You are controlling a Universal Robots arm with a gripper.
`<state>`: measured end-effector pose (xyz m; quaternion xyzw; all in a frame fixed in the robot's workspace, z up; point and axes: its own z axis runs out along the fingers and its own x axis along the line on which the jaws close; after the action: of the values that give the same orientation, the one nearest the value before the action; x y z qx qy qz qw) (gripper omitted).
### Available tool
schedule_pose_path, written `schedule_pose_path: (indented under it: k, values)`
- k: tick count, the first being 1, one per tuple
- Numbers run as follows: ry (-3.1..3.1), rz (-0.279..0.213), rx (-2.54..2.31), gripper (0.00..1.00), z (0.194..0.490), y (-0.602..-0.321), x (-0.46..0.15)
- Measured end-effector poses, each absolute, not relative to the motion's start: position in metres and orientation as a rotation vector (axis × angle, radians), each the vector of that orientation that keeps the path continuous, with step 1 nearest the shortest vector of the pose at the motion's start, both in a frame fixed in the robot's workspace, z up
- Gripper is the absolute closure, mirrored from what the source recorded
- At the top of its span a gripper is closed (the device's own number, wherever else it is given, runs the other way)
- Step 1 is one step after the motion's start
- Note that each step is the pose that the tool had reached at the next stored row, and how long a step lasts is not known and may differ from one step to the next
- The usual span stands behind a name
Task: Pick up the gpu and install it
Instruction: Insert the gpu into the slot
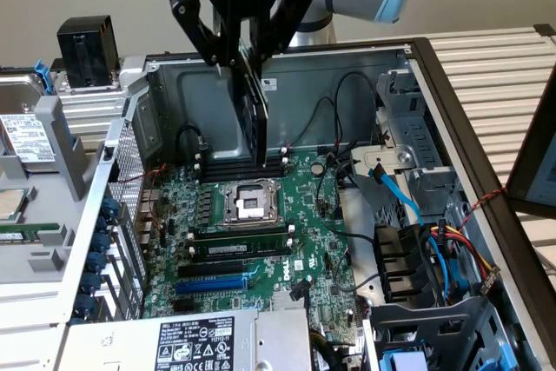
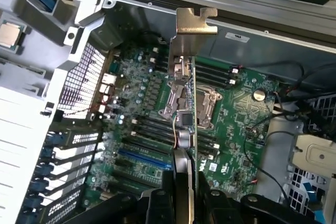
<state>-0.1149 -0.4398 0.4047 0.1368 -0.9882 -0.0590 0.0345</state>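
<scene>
1 power supply [image 1: 195, 341] lies nearest, then 1 green motherboard [image 1: 300, 241] with 1 CPU socket [image 1: 250, 203]. Over the board, 1 gpu [image 1: 254, 119] hangs on edge, pinched by 1 gripper [image 1: 245, 58] pointing straight down inside the open case [image 1: 347, 67]. Farthest back stands 1 black box [image 1: 87, 39].

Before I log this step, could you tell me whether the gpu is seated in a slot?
Out: the gripper holds the gpu edge-down above the motherboard.

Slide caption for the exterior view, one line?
Gripper holds the gpu on edge over the motherboard inside the open computer case.
</scene>
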Motion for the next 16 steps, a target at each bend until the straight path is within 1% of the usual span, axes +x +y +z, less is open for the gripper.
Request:
schedule_pose_path:
  k: [12,16]
  values:
    - [-3.009,-0.162,0.741,0.73,0.4021,-0.4399,-0.1149]
    - [-2.994,-0.164,0.838,0.73,0.4016,-0.4398,-0.1149]
